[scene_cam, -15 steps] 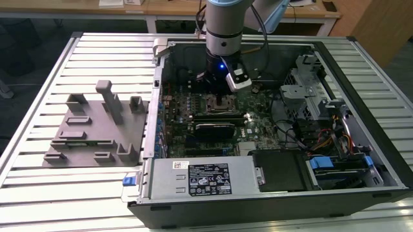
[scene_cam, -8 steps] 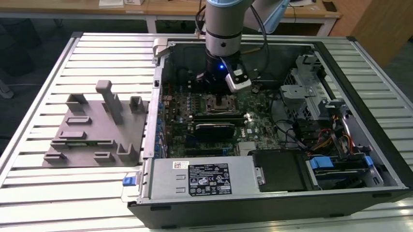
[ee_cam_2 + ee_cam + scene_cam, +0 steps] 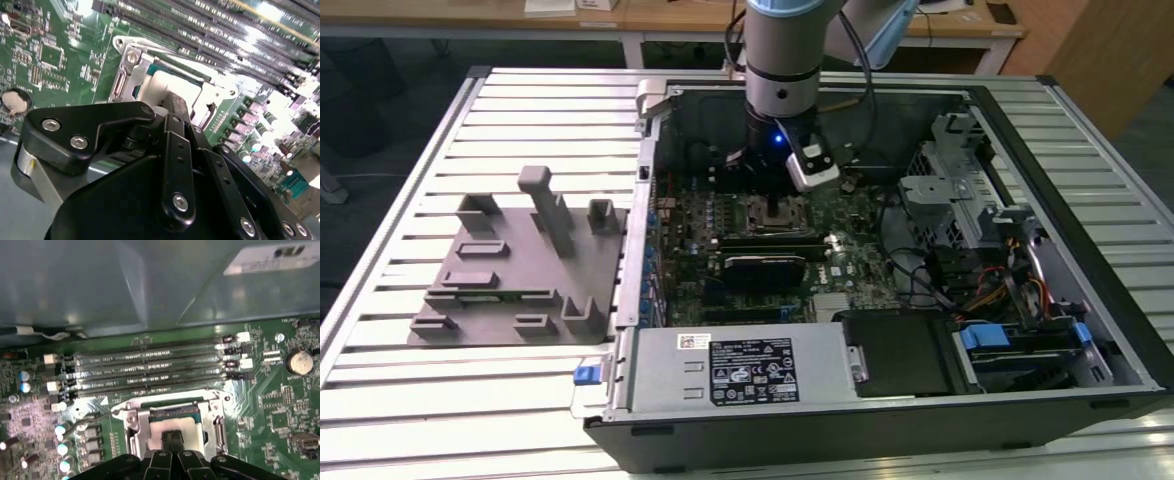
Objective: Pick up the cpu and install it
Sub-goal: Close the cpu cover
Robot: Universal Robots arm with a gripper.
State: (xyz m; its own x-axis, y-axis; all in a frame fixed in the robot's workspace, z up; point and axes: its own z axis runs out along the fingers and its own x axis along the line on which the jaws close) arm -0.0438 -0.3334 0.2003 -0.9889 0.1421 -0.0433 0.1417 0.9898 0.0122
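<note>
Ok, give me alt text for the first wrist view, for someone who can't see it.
The tool is poised over the silvery cpu, which lies in the metal-framed socket on a green motherboard. Between it and the grey case wall run memory slots.

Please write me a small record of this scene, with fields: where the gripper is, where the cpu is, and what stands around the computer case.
gripper: low over the socket, fingers together, tips at the top of the cpu
cpu: lying flat inside the socket
socket: metal frame on the green board, beside the memory slots
computer case: open, lying on the slatted table
grey fixture: on the table, at the exterior view's left of the case
</note>
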